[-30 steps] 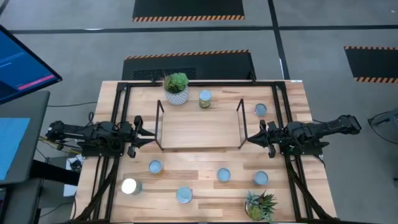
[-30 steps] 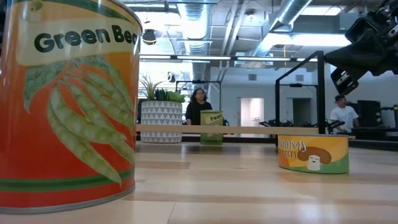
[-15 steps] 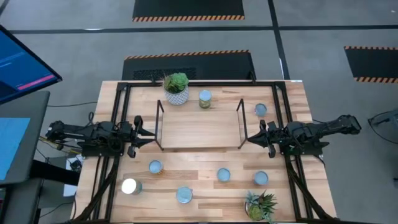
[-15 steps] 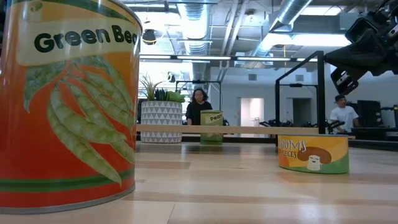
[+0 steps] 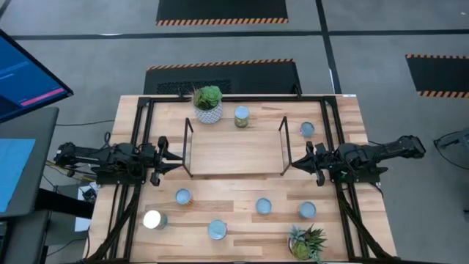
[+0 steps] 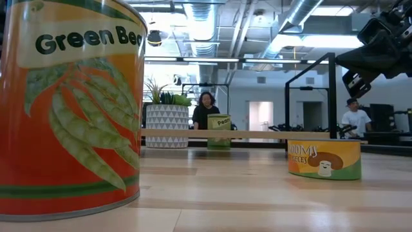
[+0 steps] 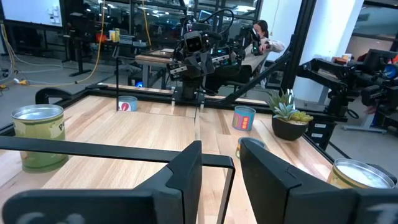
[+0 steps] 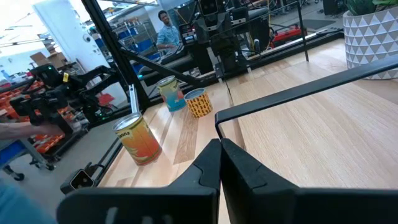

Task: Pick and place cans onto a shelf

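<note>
The shelf (image 5: 234, 150), a light-wood board with black wire frames at both short ends, stands on the table's middle with nothing on it. Several cans stand on their bases on the tabletop: two at the far side (image 5: 242, 115) (image 5: 307, 129) and several in the near half (image 5: 183, 196) (image 5: 153, 219) (image 5: 217, 229) (image 5: 264, 206) (image 5: 307, 210). My left gripper (image 5: 178, 158) hovers at the shelf's left end, open by a narrow gap (image 7: 221, 158) and empty. My right gripper (image 5: 293, 162) hovers at the shelf's right end, shut (image 8: 221, 149) and empty.
A white patterned pot with a succulent (image 5: 208, 104) stands at the far edge, and a spiky potted plant (image 5: 308, 242) at the near right. Black rails run along the table's left and right sides. People show in the room beyond the table (image 6: 205, 109).
</note>
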